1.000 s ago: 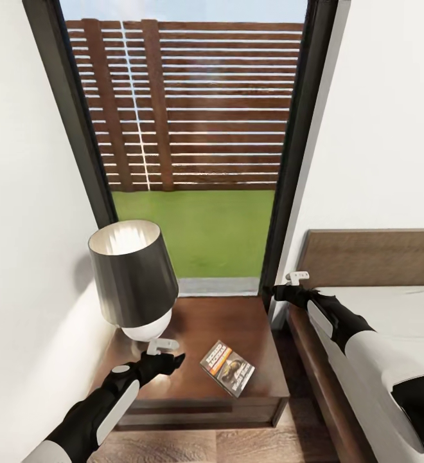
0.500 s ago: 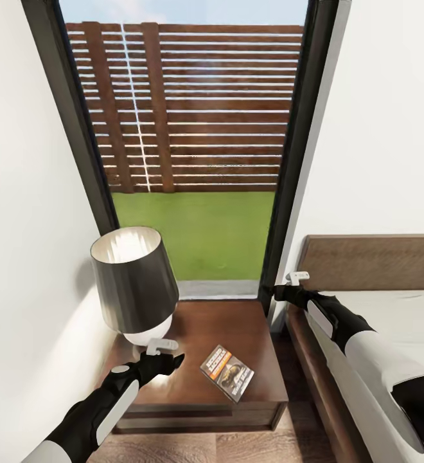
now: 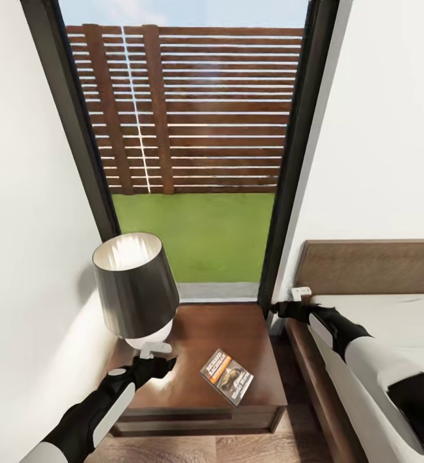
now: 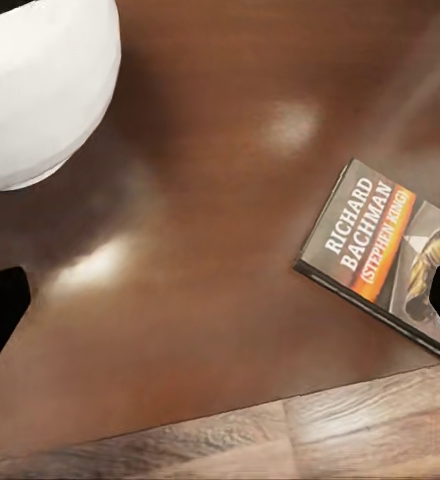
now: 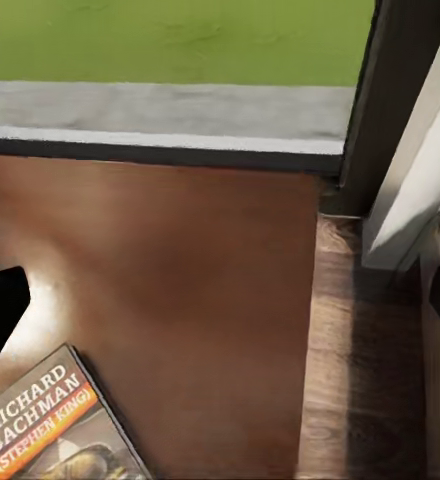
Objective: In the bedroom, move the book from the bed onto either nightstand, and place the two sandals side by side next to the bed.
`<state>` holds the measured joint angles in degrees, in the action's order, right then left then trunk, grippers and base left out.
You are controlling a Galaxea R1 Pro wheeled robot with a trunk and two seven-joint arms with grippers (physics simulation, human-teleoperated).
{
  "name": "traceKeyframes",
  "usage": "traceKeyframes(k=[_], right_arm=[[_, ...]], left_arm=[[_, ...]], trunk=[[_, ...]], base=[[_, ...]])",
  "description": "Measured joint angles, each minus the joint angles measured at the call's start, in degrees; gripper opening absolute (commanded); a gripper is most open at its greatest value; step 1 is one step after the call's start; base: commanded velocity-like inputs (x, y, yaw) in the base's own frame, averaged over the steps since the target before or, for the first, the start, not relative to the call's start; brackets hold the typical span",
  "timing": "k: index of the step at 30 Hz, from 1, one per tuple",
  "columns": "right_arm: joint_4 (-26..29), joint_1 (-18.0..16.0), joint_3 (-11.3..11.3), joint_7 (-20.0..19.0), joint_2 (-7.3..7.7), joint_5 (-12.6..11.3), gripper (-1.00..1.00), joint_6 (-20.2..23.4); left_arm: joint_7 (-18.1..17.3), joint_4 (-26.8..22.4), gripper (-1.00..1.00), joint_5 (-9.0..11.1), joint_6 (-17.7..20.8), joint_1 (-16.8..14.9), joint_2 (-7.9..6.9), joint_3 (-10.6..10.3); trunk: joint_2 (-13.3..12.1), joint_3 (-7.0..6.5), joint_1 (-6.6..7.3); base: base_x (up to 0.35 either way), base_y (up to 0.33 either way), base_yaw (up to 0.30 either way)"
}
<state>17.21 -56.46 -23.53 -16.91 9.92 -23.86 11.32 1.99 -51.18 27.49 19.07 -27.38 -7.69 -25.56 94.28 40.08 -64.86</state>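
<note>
We've got open nightstand (image 3: 193,386) top btwn the lamp (image 3: 137,290) at its left-rear corner and the book (image 3: 227,377) near the front-right. Narrow floor gap (image 3: 297,379) w/ the bed (image 3: 392,315) frame on the right.

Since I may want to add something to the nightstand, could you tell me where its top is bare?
The nightstand has bare wood at the back, between the lamp and its window-side edge, behind the book. The lamp and left gripper crowd the wall side.

place: you're looking at a home bedroom
evidence: bed (image 3: 392,321) with headboard (image 3: 372,267), lamp (image 3: 135,289) sitting on nightstand (image 3: 238,328), window (image 3: 193,154) facing lawn
</note>
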Motion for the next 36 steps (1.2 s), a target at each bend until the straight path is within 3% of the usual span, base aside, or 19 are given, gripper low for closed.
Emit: traceKeyframes(k=[3,4,10,20,27,29,30,35,36], right_arm=[[-3.67,0.02,-0.08,0.06,-0.04,-0.02,1.0,-0.35],[-5.87,0.04,-0.09,0.1,-0.32,-0.02,1.0,-0.5],[-9.6,0.03,0.01,0.12,-2.01,-0.05,1.0,-0.59],[-12.48,0.07,-0.05,0.13,-2.56,-0.12,1.0,-0.52],[-17.35,0.22,-0.04,0.13,-2.67,-0.08,1.0,-0.52],[-18.08,1.22,-0.08,0.14,-2.65,-0.04,1.0,-0.51],[-18.38,2.84,-0.17,0.21,-2.62,0.02,1.0,-0.52],[-18.45,5.41,-0.08,1.82,-2.63,-0.04,1.0,-0.56],[-18.43,6.66,-0.17,3.97,-2.63,-0.01,1.0,-0.59]], left_arm=[[2.01,3.52,1.0,0.52,-0.21,0.15,0.4,-0.06],[2.59,6.16,1.0,1.63,-0.8,0.2,0.59,-0.08],[2.92,9.53,1.0,5.46,-2.5,0.22,0.65,-0.18],[2.84,11.53,1.0,5.95,-2.74,0.23,0.57,-0.11],[2.62,17.44,1.0,6.66,-3.42,0.29,0.73,-0.11],[2.6,20.38,1.0,8.02,-4.96,0.31,0.75,-0.13],[2.6,23.93,1.0,10.05,-7.06,0.33,0.87,-0.19],[2.56,29.49,1.0,11.34,-9.06,0.32,2.57,-0.24],[2.53,32.34,1.0,11.53,-10.52,0.32,3.7,-0.27]], trunk=[[-1.2,-0.54,0.66],[-1.61,-0.71,0.88],[-4.01,-1.8,2.2],[-8.02,-3.59,4.39],[-10.83,-4.85,5.93],[-11.63,-5.2,6.37],[-12.03,-5.37,6.59],[-14.04,-6.28,7.69],[-14.44,-6.45,7.91]], base=[[0.0,0.0,0.0],[0.0,0.0,0.0],[0.0,0.0,0.0],[0.0,0.0,0.0],[0.0,0.0,0.0],[0.0,0.0,0.0],[0.0,0.0,0.0],[0.0,0.0,0.0],[0.0,0.0,0.0]])
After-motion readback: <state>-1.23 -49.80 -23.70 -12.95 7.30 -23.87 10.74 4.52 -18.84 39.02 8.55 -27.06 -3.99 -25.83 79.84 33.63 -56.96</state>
